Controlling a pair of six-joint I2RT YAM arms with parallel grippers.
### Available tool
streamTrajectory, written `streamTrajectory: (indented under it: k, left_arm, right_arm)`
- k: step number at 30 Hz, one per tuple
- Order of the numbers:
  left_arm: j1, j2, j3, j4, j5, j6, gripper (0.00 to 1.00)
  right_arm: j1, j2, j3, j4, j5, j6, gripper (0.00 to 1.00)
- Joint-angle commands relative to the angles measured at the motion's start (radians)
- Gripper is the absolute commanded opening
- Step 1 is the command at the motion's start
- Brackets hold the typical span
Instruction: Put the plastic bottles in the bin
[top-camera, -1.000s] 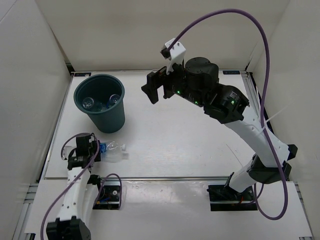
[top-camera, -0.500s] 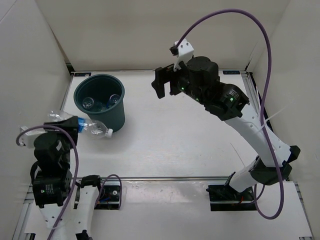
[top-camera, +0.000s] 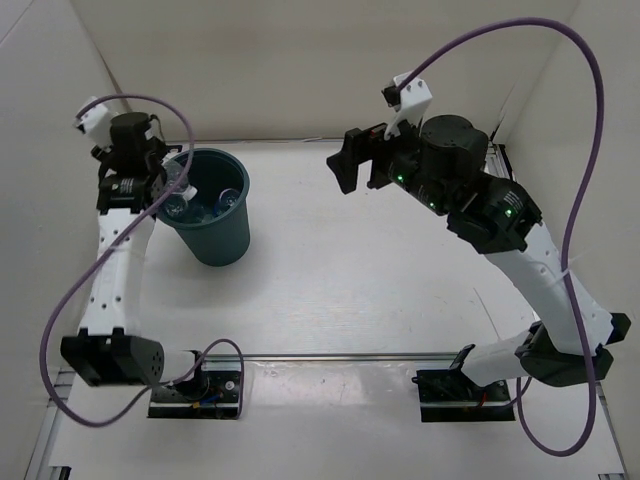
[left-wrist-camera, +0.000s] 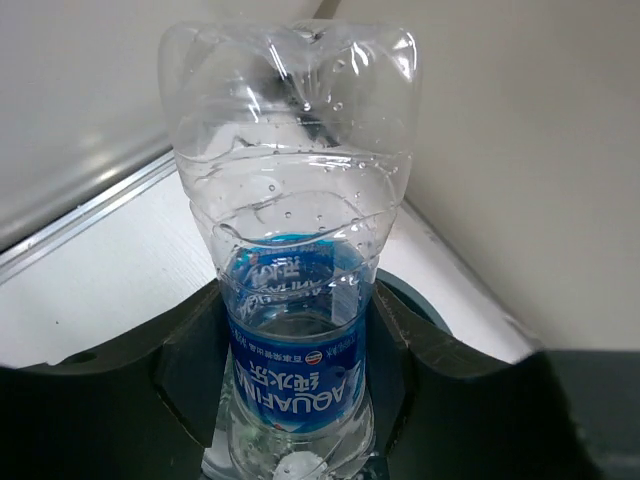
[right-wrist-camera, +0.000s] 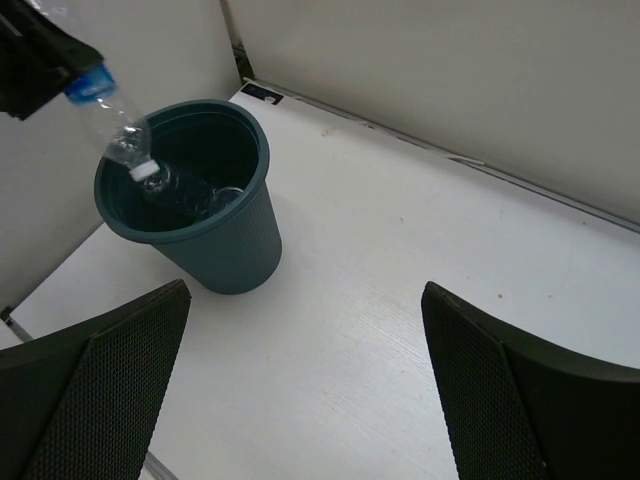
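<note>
The bottle (left-wrist-camera: 300, 200) in my black left hand (left-wrist-camera: 295, 330) is clear and beaded with droplets. Its label is blue with white lettering, and its cap is white. The bin (right-wrist-camera: 235, 250) is dark teal all over. My right hand (right-wrist-camera: 305, 295) is black, its fingers (right-wrist-camera: 110, 400) patterned with a fine mesh. The worktop (top-camera: 350, 280) is white and my cables (top-camera: 585, 200) are purple.

The bin (top-camera: 218, 238) stands far left on the table (top-camera: 360, 290), bottles (top-camera: 228, 201) inside, another bottle (right-wrist-camera: 118, 135) tilted above its rim.
</note>
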Motion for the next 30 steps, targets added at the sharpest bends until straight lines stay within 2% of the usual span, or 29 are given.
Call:
streamTrajectory:
  k: [1,2,3,6,11,12,14,15,16,18,21,23,27,29,30]
  left_arm:
    - [-0.079,0.036,0.076,0.048,-0.142,0.105,0.57]
    - [-0.091,0.057,0.076,0.048,-0.165,0.105,0.66]
    - [-0.105,0.057,0.076,0.048,-0.181,0.105,0.82]
    - [-0.172,0.071,0.087,0.048,-0.274,0.144,1.0]
    - [-0.278,-0.016,0.151,0.048,-0.323,0.243,1.0]
    - [-0.295,-0.077,0.151,0.048,-0.31,0.262,1.0]
    - [-0.317,-0.159,0.116,0.016,-0.25,0.277,1.0]
    - [-0.317,-0.25,0.058,0.007,-0.203,0.277,1.0]
    - [-0.317,-0.295,0.026,-0.006,-0.184,0.267,1.0]
    - [-0.317,-0.378,-0.035,-0.061,-0.153,0.248,1.0]
    - [-0.317,-0.498,-0.141,-0.17,-0.182,0.19,1.0]
    - [-0.317,-0.556,-0.226,-0.277,-0.224,0.15,1.0]
    - [-0.317,-0.634,-0.413,-0.467,-0.358,-0.153,1.0]
    - [-0.317,-0.665,-0.494,-0.527,-0.424,-0.262,1.0]
    - [-0.317,-0.665,-0.52,-0.509,-0.438,-0.278,1.0]
  right_arm:
    - [0.0,-0.05,-0.041,0.031,0.0,0.021,1.0]
    - [0.0,-0.066,-0.054,0.031,0.0,0.033,1.0]
    - [0.0,-0.079,-0.064,0.031,-0.011,0.033,1.0]
    - [0.0,-0.08,-0.084,0.005,-0.02,0.042,1.0]
    - [-0.08,-0.037,-0.008,-0.16,-0.089,0.166,1.0]
    - [-0.103,-0.023,0.007,-0.196,-0.116,0.194,1.0]
    - [-0.181,0.029,0.038,-0.276,-0.167,0.275,1.0]
    - [-0.236,0.046,0.061,-0.35,-0.198,0.297,1.0]
    - [-0.265,0.063,0.061,-0.379,-0.297,0.308,1.0]
    - [-0.334,0.098,0.061,-0.437,-0.368,0.35,1.0]
    - [-0.349,0.089,0.003,-0.428,-0.405,0.369,1.0]
    - [-0.349,0.05,-0.047,-0.362,-0.416,0.355,1.0]
    - [-0.349,-0.01,-0.189,-0.236,-0.313,0.43,1.0]
    - [-0.349,-0.003,-0.187,-0.262,-0.296,0.444,1.0]
    - [-0.349,0.006,-0.169,-0.29,-0.226,0.488,1.0]
